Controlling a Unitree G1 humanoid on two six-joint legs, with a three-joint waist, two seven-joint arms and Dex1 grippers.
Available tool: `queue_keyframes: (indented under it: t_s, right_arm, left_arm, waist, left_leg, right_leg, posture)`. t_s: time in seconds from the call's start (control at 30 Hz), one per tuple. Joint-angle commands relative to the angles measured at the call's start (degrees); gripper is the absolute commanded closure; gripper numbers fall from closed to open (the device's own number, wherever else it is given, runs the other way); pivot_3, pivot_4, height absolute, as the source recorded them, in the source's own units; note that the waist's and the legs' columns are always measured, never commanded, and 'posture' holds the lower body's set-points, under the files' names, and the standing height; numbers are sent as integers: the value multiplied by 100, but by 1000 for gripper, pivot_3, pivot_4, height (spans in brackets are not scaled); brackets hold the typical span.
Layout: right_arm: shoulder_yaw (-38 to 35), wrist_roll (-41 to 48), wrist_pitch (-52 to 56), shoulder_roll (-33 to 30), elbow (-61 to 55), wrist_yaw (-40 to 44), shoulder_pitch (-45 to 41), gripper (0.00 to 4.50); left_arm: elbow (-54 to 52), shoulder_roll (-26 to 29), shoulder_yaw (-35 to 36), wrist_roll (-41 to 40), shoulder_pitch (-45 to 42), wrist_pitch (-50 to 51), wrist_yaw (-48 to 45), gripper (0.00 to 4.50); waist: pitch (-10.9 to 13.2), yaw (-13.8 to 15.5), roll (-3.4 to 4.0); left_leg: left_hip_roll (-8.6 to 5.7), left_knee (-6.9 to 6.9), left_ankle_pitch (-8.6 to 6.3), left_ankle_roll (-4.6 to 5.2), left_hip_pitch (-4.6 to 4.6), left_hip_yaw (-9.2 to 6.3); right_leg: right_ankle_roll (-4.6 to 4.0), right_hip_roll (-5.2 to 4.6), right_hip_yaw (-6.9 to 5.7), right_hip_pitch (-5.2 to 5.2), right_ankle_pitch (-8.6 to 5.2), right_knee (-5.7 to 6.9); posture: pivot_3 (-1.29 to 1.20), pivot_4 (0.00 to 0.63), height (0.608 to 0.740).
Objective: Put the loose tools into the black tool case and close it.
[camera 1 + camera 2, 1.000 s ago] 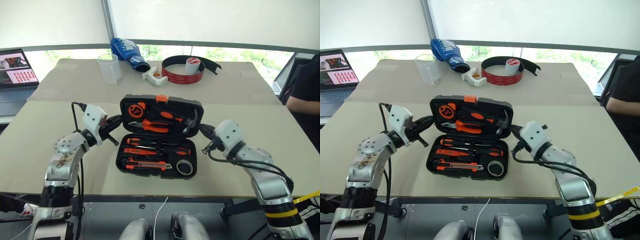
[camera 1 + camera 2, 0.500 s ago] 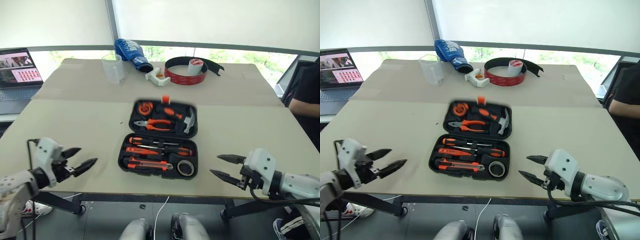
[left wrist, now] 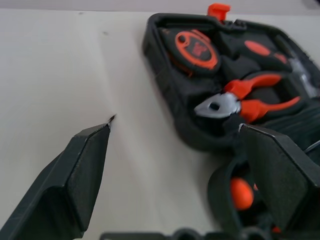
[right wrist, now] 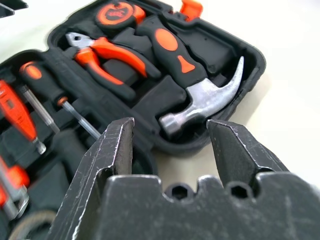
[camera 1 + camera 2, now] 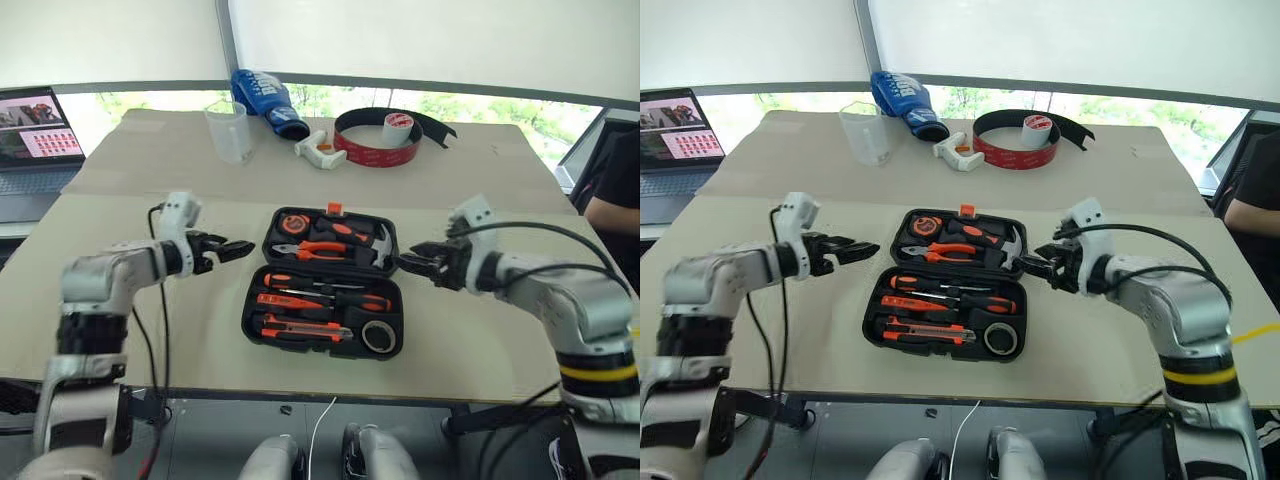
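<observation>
I find the black tool case (image 5: 325,283) lying open on the table (image 5: 480,330), near the front edge, lid half away from me. My left gripper (image 5: 228,250) sits just beside the lid's left edge, fingers spread wide and holding nothing. My right gripper (image 5: 412,263) sits just beside the lid's right edge, likewise spread and empty. I cannot tell whether either fingertip touches the case wall.

In the near half I see two long screwdrivers (image 5: 320,293), the utility knife (image 5: 300,328) and the small tape roll (image 5: 378,338) seated in their slots. The small all-orange screwdriver I cannot separate from the other orange shapes. The lid half holds the pliers (image 4: 107,55), the hammer (image 4: 200,107) and a round orange-and-black tool (image 3: 196,47) whose printed face is too blurred to read. The orange latch (image 3: 218,10) stands on the lid's far rim.

In the left wrist view the right finger (image 3: 280,175) hides part of the near half. A blue packet (image 5: 265,100) at the far edge carries white lettering that I cannot read. The laptop (image 5: 35,150) is cut off at the left, its screen content illegible. A person's arm (image 5: 612,210) is cut off at the right. A clear cup (image 5: 230,132) and a red-black tape band (image 5: 385,140) stand well apart from the case.
</observation>
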Motion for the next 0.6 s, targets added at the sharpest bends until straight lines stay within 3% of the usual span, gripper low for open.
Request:
queue_keyframes:
  t_s: [0.03, 0.27, 0.33, 0.37, 0.4, 0.5, 0.6]
  right_arm:
    - [139, -380, -80, 183, 811, -164, -453, 1206]
    - [62, -939, -555, 696, 2549, -463, -1256, 1206]
    - [31, -968, -651, 802, 2886, -436, -1445, 1206]
    - [45, -988, -694, 839, 2997, -410, -1514, 1206]
    - [38, -979, -703, 899, 3087, -376, -1582, 1206]
    - [95, -1034, -729, 999, 3194, -266, -1661, 1206]
    - [171, -1149, -741, 1049, 3239, -250, -1636, 1206]
  left_arm:
    - [854, -230, -257, 339, -632, -252, -70, 58]
    - [2395, -763, -616, 983, -1363, -1050, -243, 58]
    - [2694, -838, -572, 1063, -1479, -1171, -273, 58]
    - [2820, -860, -539, 1088, -1530, -1190, -275, 585]
    - [2918, -868, -525, 1125, -1563, -1243, -293, 671]
    - [3111, -872, -489, 1224, -1616, -1352, -336, 1867]
    - [3199, -868, -451, 1284, -1612, -1411, -388, 2629]
  waist:
    - [0, -37, 0]
    - [1, -159, 0]
    - [1, -177, 1]
    - [1, -188, 0]
    - [1, -186, 0]
    - [1, -180, 1]
    - [0, -157, 1]
  left_leg:
    - [-3, 0, 0, 0, 4, 0]
    - [-3, 0, 17, -33, 15, 8]
    - [-1, 3, 12, -82, 20, 9]
    - [1, 3, 16, -91, 21, 9]
    - [4, 3, 19, -98, 21, 9]
    - [10, 4, 22, -102, 21, 8]
    - [9, 4, 23, -100, 19, 8]
  right_leg:
    - [1, -3, -1, 4, 0, 3]
    - [1, -8, -2, 9, 0, 3]
    - [1, -10, 3, 8, 0, 5]
    - [-1, -11, 4, 8, 1, 8]
    - [-6, -11, 3, 7, 4, 11]
    - [-8, -11, 3, 5, 5, 18]
    - [-9, -13, 4, 5, 5, 18]
  posture:
    - [0, 150, 730]
    - [0, 150, 730]
    - [0, 150, 730]
    - [0, 150, 730]
    - [0, 150, 730]
    - [0, 150, 730]
    - [0, 150, 730]
